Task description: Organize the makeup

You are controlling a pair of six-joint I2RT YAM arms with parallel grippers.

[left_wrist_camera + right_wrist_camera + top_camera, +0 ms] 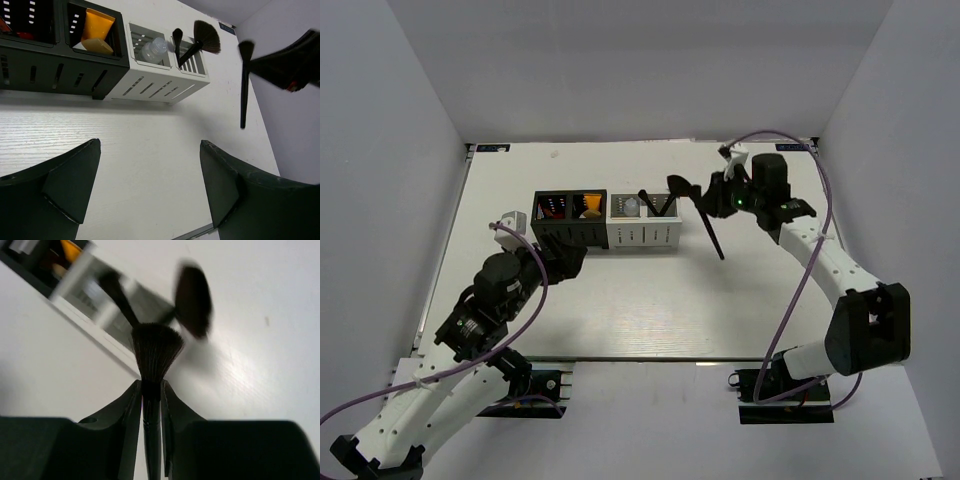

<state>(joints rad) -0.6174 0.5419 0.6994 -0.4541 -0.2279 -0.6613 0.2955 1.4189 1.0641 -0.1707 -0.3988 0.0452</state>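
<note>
Brush (708, 232) clamped just below its bristles in right gripper (151, 388), handle slanting down, right of centre in the top view, likely staged for right-hand slot of white organizer (155, 87), where two other brushes (206, 38) stand; left gripper (150, 150) released, idle at lower left.

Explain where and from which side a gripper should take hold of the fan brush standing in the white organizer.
Grip the fan brush on its thin stem just below the bristles, coming from above. It leans head-up in the white organizer's end compartment, lower handle sunk inside, a smaller brush close beside it, so sideways approaches look blocked.
</note>
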